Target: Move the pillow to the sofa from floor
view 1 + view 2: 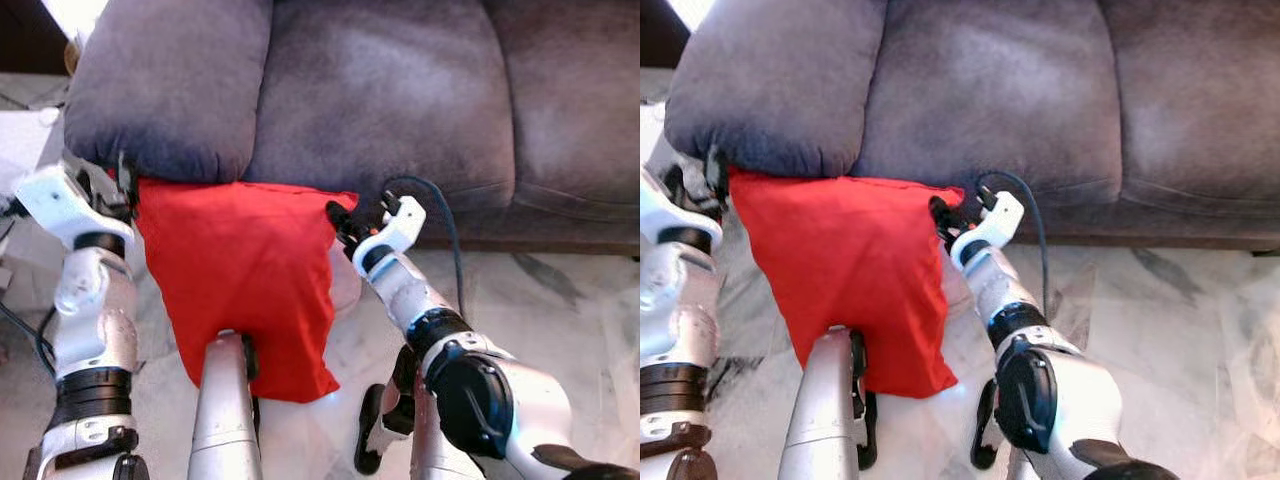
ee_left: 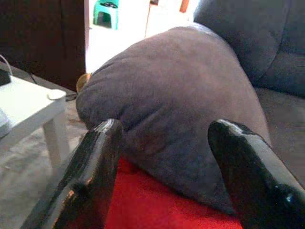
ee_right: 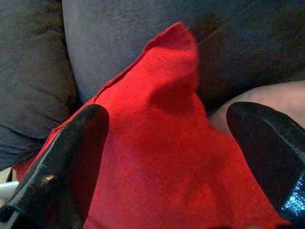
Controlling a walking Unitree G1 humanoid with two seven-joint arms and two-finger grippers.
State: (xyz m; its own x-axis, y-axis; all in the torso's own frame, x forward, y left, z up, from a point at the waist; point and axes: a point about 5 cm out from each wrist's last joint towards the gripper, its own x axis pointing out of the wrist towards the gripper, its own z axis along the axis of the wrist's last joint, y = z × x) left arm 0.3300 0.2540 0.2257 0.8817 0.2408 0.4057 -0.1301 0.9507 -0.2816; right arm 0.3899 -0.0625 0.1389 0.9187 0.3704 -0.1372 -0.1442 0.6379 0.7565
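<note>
At the far left, the left gripper (image 1: 122, 180) sits against the upper left corner of the flat red fabric pillow (image 1: 240, 280), just under the padded grey armrest (image 1: 170, 80) of the grey plush sofa (image 1: 400, 90). Its wrist view shows both black fingers (image 2: 90, 176) spread wide, with red cloth low between them and the armrest bulging just beyond; they clamp nothing.

The pillow leans between the two grippers, its top edge touching the sofa's front and tucked under the armrest, its lower end resting on the pale marble floor (image 1: 560, 300), in front of the robot's silver legs.

To the right, the right gripper (image 1: 343, 222) is at the pillow's upper right corner. Its fingers (image 3: 62, 157) are also apart, straddling the red cloth, with the corner pointing past them at the seat cushion.

Judged from this, the task is partway: the pillow leans against the sofa's edge but is not on the seat. Lifting it over the front edge onto the cushion is left.
</note>
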